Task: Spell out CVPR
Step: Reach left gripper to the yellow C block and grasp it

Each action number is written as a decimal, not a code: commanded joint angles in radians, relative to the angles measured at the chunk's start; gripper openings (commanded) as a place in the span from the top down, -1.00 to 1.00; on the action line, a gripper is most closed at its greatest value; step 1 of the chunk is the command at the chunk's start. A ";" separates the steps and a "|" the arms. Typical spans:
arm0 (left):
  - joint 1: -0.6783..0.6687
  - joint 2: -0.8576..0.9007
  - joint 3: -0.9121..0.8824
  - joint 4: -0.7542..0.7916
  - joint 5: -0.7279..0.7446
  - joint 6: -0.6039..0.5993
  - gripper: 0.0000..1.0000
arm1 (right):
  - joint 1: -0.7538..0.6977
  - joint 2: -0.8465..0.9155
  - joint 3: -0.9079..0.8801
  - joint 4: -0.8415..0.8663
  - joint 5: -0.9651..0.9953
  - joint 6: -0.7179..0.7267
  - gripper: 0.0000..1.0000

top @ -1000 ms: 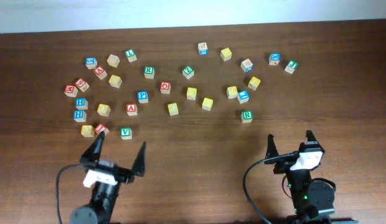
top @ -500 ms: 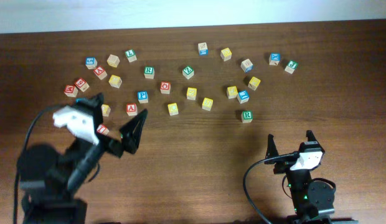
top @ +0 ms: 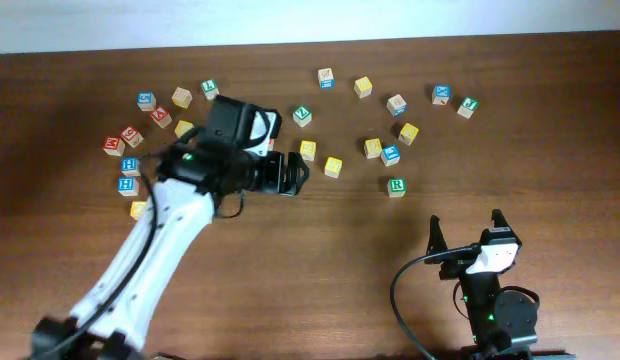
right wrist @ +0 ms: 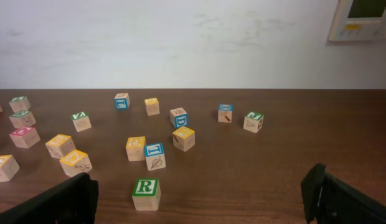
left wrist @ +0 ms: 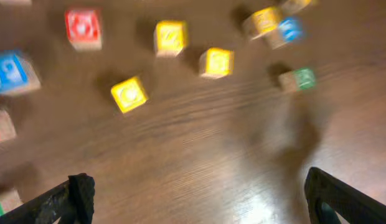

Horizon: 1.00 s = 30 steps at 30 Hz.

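Observation:
Wooden letter blocks lie scattered over the far half of the brown table [top: 320, 250]. A green R block [top: 396, 186] sits alone right of centre; it is also in the right wrist view [right wrist: 146, 194] and, blurred, in the left wrist view [left wrist: 299, 79]. My left gripper [top: 298, 176] is open and empty, stretched out above the middle blocks; its fingers [left wrist: 199, 193] hang over bare wood. Its arm hides the blocks beneath it. My right gripper [top: 465, 240] is open and empty near the front edge [right wrist: 202, 193], short of the R block.
The left wrist view is blurred: a yellow block [left wrist: 129, 94], two more yellow ones [left wrist: 169, 37], a red one [left wrist: 83, 28] and a blue one [left wrist: 15, 71]. A blue block [top: 390, 155] and yellow blocks [top: 333, 167] lie near the R.
My left arm has swung in from the front left edge and reached out to the right over the middle blocks, still open. The right arm has not moved.

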 commanded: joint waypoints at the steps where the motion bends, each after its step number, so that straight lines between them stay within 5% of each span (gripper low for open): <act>1: -0.012 0.138 0.015 -0.013 -0.160 -0.218 -0.98 | -0.007 -0.008 -0.005 -0.008 0.002 -0.007 -0.96; 7: -0.012 0.298 0.015 0.060 -0.231 -0.218 -0.97 | -0.007 -0.008 -0.005 -0.008 0.002 -0.007 -0.97; 8: -0.012 0.321 0.015 0.085 -0.247 -0.218 -0.84 | -0.007 -0.008 -0.005 -0.008 0.002 -0.007 -0.97; 15: -0.046 0.430 0.015 0.230 -0.296 -0.281 -0.91 | -0.007 -0.008 -0.005 -0.008 0.002 -0.007 -0.97; 22: -0.064 0.497 0.015 0.274 -0.425 -0.315 -0.55 | -0.007 -0.007 -0.005 -0.008 0.002 -0.007 -0.97; 25: -0.066 0.498 0.015 0.284 -0.426 -0.315 -0.11 | -0.007 -0.007 -0.005 -0.008 0.002 -0.007 -0.97; 30: -0.066 0.498 0.016 0.288 -0.426 -0.315 0.28 | -0.007 -0.005 -0.005 -0.008 0.002 -0.007 -0.97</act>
